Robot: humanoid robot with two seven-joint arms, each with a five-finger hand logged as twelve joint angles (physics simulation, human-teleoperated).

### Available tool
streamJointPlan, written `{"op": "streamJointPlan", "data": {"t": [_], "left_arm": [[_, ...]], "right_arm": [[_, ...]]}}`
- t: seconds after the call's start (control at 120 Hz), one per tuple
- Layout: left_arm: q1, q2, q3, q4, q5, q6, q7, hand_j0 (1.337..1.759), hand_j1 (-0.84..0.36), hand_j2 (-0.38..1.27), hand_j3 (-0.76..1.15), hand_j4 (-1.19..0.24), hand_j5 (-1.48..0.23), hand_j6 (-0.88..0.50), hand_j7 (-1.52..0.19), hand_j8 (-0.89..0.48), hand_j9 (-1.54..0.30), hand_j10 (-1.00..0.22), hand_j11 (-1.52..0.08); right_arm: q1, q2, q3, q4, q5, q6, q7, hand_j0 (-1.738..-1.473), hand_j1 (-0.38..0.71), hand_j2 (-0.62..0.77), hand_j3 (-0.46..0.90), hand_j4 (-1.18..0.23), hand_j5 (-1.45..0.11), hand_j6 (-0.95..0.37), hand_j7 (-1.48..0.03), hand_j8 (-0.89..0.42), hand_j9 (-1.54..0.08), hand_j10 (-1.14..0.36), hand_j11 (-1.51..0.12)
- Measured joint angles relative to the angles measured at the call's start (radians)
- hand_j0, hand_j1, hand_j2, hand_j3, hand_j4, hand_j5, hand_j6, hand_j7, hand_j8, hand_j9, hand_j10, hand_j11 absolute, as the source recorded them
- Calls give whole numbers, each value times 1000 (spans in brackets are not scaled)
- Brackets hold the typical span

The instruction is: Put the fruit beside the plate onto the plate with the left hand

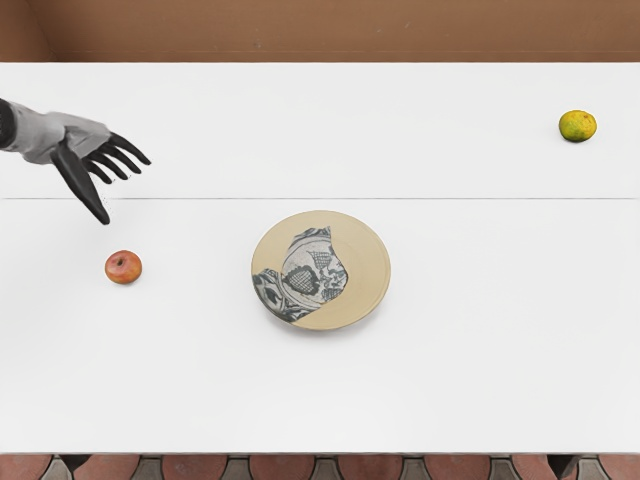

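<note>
A small red-orange fruit [123,267] lies on the white table, left of the plate. The beige plate [365,262] with a dark patterned patch sits near the table's middle and holds nothing. My left hand [103,168] comes in from the left edge and hovers above and behind the red fruit, black fingers spread, holding nothing, apart from the fruit. A yellow-green citrus fruit [577,125] rests far off at the back right. The right arm is out of view.
The white table [480,360] spans the view, with a seam line across it behind the plate. Its front edge runs along the bottom; a brown wall stands behind the far edge.
</note>
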State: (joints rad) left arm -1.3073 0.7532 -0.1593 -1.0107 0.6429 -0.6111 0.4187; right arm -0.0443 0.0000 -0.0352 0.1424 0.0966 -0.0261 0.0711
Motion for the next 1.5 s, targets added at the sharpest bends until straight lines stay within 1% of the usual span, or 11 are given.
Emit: {"op": "streamJointPlan", "data": {"t": [0.117,0.208,0.233,0.3,0.408,0.692,0.767,0.85,0.975,1.158,1.5], "left_arm": [[-1,128,14,-173,88,0,4,1658,57,50,0,-247,-319,-248,-318,-248,-318,-247,-318],[-31,138,70,-313,114,55,4,1658,57,50,0,-248,-319,-248,-318,-248,-318,-247,-318],[-58,136,95,-345,119,87,4,1658,58,51,0,-249,-319,-250,-319,-250,-318,-248,-318],[-128,129,186,-415,127,191,5,1658,57,50,0,-248,-319,-249,-318,-249,-318,-248,-318],[-164,120,322,-483,133,357,5,1658,57,51,0,-249,-319,-249,-319,-249,-318,-248,-318],[-238,25,601,-545,130,673,2,1658,57,51,0,-248,-319,-249,-319,-249,-318,-248,-318],[-302,6,690,-557,127,738,3,1658,57,51,0,-248,-319,-249,-319,-249,-318,-248,-318],[-345,-5,786,-578,108,786,4,1658,57,51,0,-248,-319,-249,-318,-248,-318,-247,-318],[-370,-20,892,-611,80,843,6,1658,57,51,0,-247,-319,-248,-318,-248,-318,-247,-318],[-369,-60,964,-637,65,933,6,1658,56,51,0,-247,-319,-248,-319,-248,-319,-247,-319],[-332,-105,988,-643,59,1066,5,1658,43,52,0,-257,-332,-257,-332,-257,-332,-257,-332]], "right_arm": [[0,0,0,0,0,0,0,-1658,-310,-7,0,-33,-43,-33,-43,-33,-43,-33,-43],[0,0,0,0,0,0,0,-1658,-310,-7,0,-33,-43,-33,-43,-33,-43,-33,-43],[0,0,0,0,0,0,0,-1658,-310,-7,0,-33,-43,-33,-43,-33,-43,-33,-43],[0,0,0,0,0,0,0,-1658,-310,-7,0,-33,-43,-33,-43,-33,-43,-33,-43],[0,0,0,0,0,0,0,-1658,-310,-7,0,-33,-43,-33,-43,-33,-43,-33,-43],[0,0,0,0,0,0,0,-1658,-310,-7,0,-33,-43,-33,-43,-33,-43,-33,-43],[0,0,0,0,0,0,0,-1658,-310,-7,0,-33,-43,-33,-43,-33,-43,-33,-43],[0,0,0,0,0,0,0,-1658,-310,-7,0,-33,-43,-33,-43,-33,-43,-33,-43],[0,0,0,0,0,0,0,-1658,-310,-7,0,-33,-43,-33,-43,-33,-43,-33,-43],[0,0,0,0,0,0,0,-1658,-310,-7,0,-33,-43,-33,-43,-33,-43,-33,-43],[0,0,0,0,0,0,-1,-1658,-310,-7,0,-33,-43,-33,-43,-33,-43,-33,-43]]}}
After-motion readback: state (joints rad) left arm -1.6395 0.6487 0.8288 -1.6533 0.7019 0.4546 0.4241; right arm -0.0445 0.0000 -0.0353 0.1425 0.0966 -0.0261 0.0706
